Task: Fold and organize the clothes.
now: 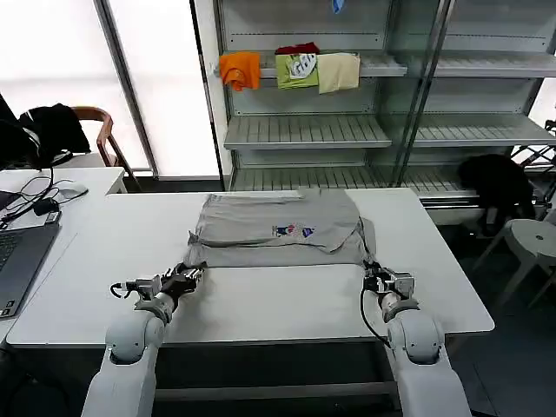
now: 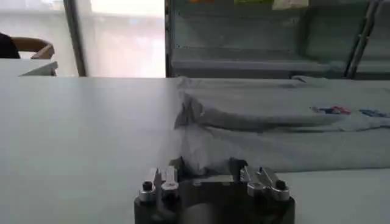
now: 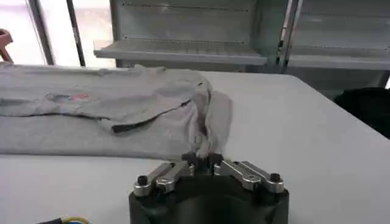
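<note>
- Grey shirt (image 1: 280, 230) lay partly folded on the white counter (image 1: 261, 300).
- My left claw (image 1: 193, 274) pinched its near left corner.
- My right claw (image 1: 372, 276) pinched its near right corner.

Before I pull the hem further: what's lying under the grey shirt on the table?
Only the white table shows around the grey shirt. Its upper part is folded onto its lower part, so anything beneath is covered. Both the left end effector and right end effector pinch its near corners.
</note>
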You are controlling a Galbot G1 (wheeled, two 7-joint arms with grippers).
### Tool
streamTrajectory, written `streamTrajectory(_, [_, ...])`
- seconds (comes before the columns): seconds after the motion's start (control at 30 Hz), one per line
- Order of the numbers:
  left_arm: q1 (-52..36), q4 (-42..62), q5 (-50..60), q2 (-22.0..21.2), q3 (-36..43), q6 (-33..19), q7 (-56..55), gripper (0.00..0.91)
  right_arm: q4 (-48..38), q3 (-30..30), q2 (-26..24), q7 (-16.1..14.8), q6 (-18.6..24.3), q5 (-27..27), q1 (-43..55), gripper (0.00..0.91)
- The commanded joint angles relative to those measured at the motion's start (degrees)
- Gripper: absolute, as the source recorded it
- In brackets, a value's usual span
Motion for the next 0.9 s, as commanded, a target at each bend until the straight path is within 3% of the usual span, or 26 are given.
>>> streamTrajectory(0.03, [0.0, 0.4, -0.3, 0.0, 0.1, 0.2, 0.0, 0.010, 0.1, 0.0, 0.1, 0.1, -0.1, 0.2, 0.0, 0.000])
streamTrajectory(0.57, [1.4, -2.8, 2.4, -0.2, 0.4, -1.3, -0.5, 0.000, 7.2, 1.1, -1.1, 0.1, -0.2, 5.8, -5.1, 0.000])
streamTrajectory(0.9, [17.6, -22.8, -1.4, 4.5, -4.3, 0.4, 0.6, 0.000, 21.9, 1.4, -3.3, 1.2, -0.3, 8.6, -16.7, 0.000])
